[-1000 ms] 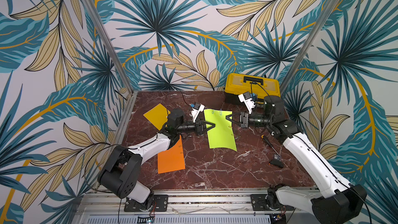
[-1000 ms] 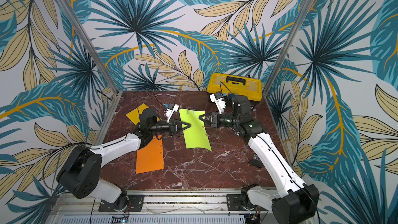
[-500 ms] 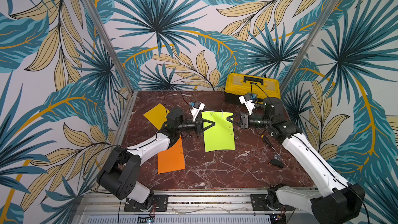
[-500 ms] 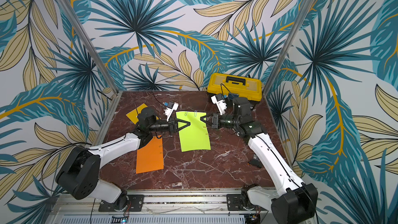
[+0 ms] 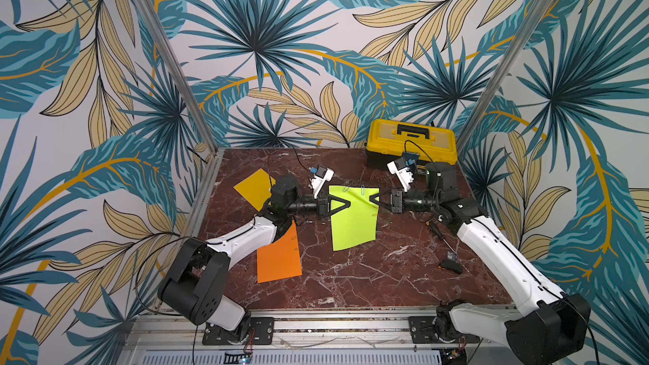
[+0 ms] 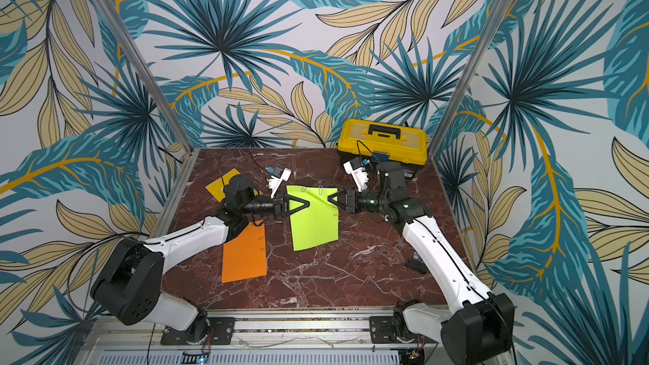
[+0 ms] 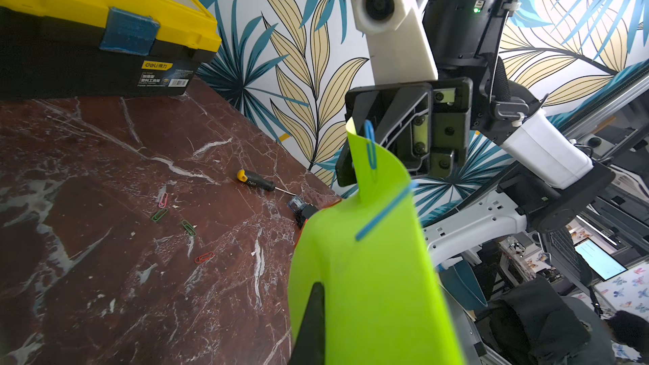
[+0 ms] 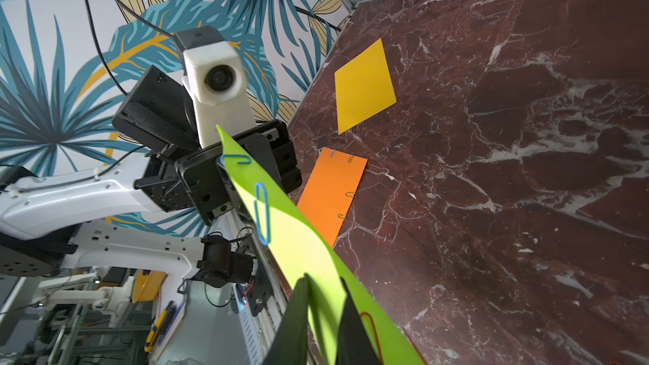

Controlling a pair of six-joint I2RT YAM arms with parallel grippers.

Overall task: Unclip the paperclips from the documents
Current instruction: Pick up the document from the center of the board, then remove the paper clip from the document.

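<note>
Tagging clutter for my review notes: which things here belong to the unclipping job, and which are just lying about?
Job: lime green sheet, pinched by the left claw; orange sheet; golden yellow sheet; blue paperclips; loose paperclips.
Lying about: yellow toolbox; screwdriver; small black object.

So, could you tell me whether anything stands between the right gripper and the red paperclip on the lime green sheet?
Nothing visible does. The right gripper stands open astride one edge of the lime green sheet, and the red paperclip sits just beside one finger, with only bare paper between them. The left gripper pinches the opposite edge.
</note>
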